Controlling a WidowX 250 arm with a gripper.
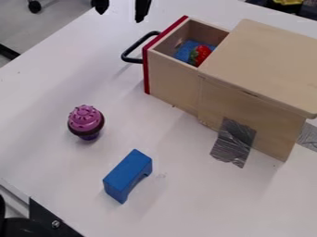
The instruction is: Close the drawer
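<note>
The gripper (pixel 121 9) hangs at the top edge of the view, its two black fingertips apart with a gap between them. It is beyond the drawer, up and to the left of the black handle, and touches neither. The wooden drawer (pixel 175 79), with a red front and a black handle (pixel 132 50), stands pulled out from the left side of the wooden box (pixel 265 58). Inside the drawer a red strawberry (pixel 200 54) rests by a blue cloth-like piece (pixel 184 50).
A toy cupcake (pixel 86 121) with pink icing stands on the white table (pixel 46 156) at left. A blue arched block (pixel 128 175) lies lower down. Grey tape (pixel 234 141) holds the box's near side to the table.
</note>
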